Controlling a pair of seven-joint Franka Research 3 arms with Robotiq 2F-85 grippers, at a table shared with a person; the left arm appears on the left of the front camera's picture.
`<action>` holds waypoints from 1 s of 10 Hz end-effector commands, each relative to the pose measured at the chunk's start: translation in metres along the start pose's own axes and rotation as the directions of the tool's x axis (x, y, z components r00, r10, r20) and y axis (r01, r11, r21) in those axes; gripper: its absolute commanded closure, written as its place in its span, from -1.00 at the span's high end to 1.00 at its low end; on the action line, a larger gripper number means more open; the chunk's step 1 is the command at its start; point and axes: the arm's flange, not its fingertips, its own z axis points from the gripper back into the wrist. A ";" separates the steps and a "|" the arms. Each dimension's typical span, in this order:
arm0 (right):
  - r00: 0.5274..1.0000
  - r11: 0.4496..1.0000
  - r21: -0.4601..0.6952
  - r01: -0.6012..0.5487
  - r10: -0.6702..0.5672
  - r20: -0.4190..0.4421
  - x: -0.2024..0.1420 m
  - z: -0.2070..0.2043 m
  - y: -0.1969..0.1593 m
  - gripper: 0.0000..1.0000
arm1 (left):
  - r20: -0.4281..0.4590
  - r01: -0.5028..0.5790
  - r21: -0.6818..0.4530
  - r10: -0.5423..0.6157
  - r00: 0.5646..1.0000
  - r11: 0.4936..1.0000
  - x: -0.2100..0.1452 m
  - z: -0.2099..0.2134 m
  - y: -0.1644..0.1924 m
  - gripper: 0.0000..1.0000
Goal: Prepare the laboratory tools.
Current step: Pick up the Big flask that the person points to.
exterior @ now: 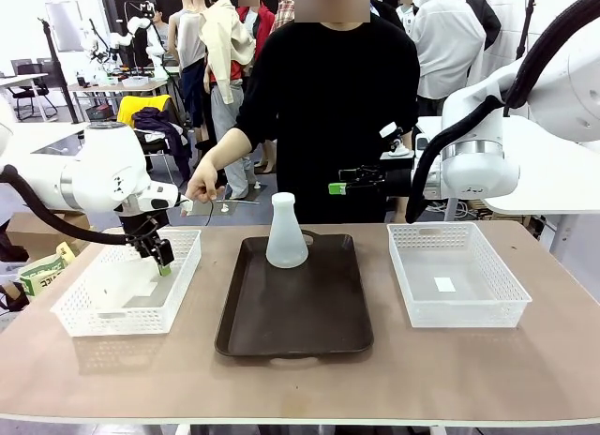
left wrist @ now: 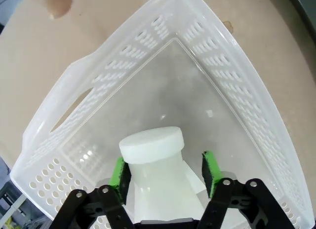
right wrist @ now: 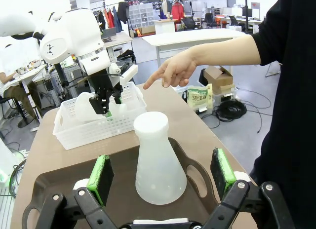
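One milky-white flask [exterior: 286,233] stands upright at the far end of the dark brown tray [exterior: 295,313]. The other flask [left wrist: 158,170] lies on its side in the left white basket [exterior: 131,285]. My left gripper [exterior: 161,257] reaches down into that basket and straddles this flask's neck; its green pads [left wrist: 118,172] sit close on both sides, with a small gap on one side. My right gripper [exterior: 354,180] hovers open above the tray's far right corner. In the right wrist view the upright flask [right wrist: 158,160] stands ahead, between its spread fingers [right wrist: 101,177].
A second white basket [exterior: 455,271] sits right of the tray, holding a small paper slip. A person in black stands across the table, their hand [exterior: 202,187] pointing down towards the left basket. A green packet [exterior: 42,271] lies off the table's left edge.
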 end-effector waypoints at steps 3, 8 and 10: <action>1.000 1.000 0.004 0.010 -0.010 -0.013 0.001 -0.002 -0.002 1.00 | -0.019 -0.032 -0.006 0.032 0.999 0.999 0.005 0.000 0.001 -1.00; 1.000 1.000 0.004 0.010 -0.010 -0.013 0.001 -0.002 -0.002 1.00 | -0.076 -0.076 -0.095 0.069 0.995 0.993 0.000 -0.004 0.003 -1.00; 1.000 1.000 0.004 0.010 -0.010 -0.013 0.001 -0.002 -0.002 1.00 | -0.021 -0.014 -0.014 0.014 1.000 1.000 0.001 0.000 0.000 -1.00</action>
